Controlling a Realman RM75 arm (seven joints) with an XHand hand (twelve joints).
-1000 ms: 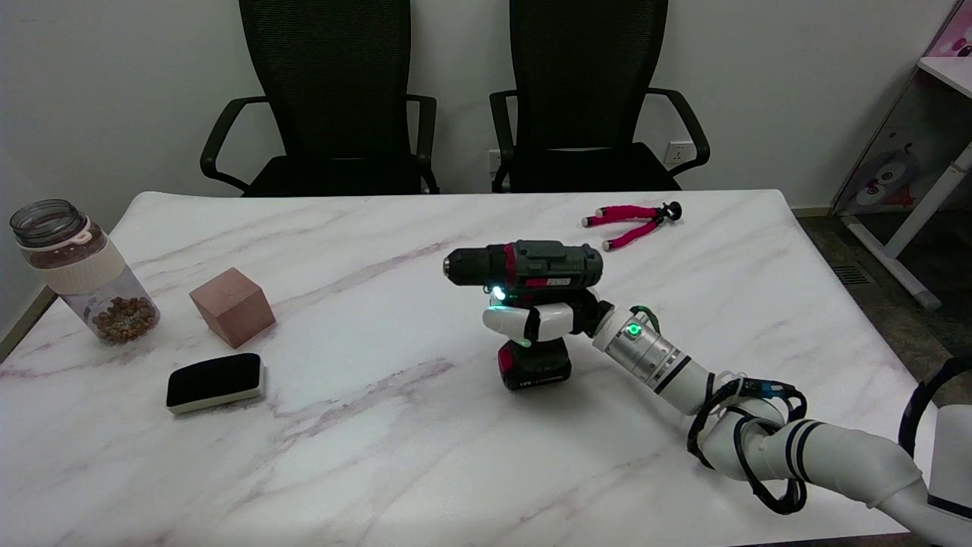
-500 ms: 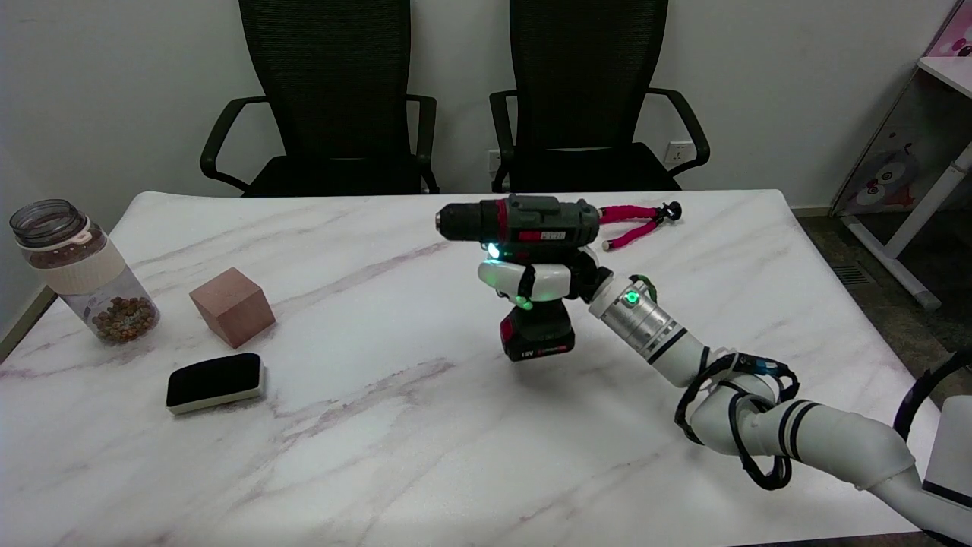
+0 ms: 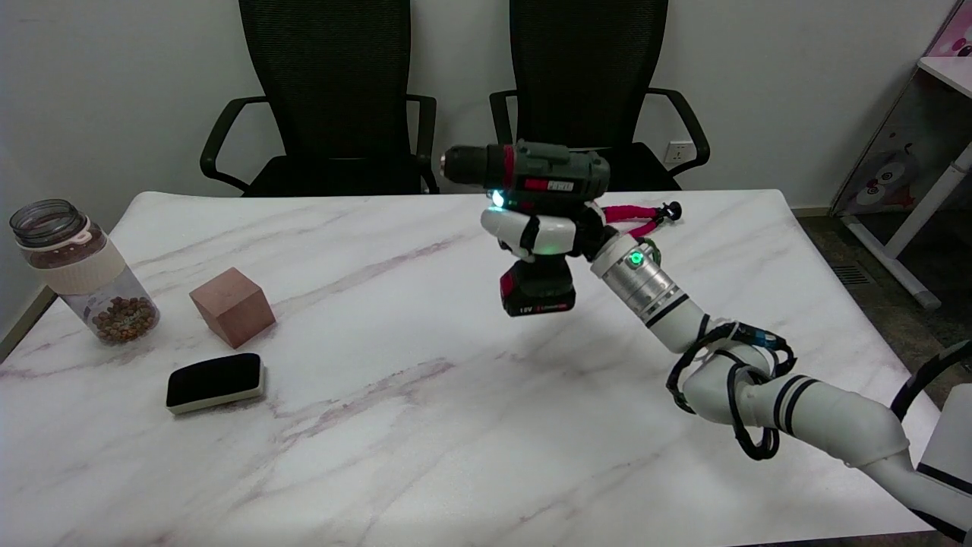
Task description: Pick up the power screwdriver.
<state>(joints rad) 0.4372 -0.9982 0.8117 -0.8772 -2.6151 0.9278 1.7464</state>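
The power screwdriver, dark green and black with red trim and a red-edged battery pack at its foot, hangs upright in the air above the marble table. Its chuck points left and a small light glows under its body. My right hand grips its handle, fingers wrapped around it between the body and the battery. The arm reaches in from the lower right.
On the left of the table stand a jar holding brown bits, a wooden cube and a black eraser block. Pink-handled pliers lie at the back right, just behind my wrist. Two black chairs stand beyond the far edge.
My right hand has lifted the power screwdriver from the table, raising it well into the air and a little away from me. Nothing else has moved.
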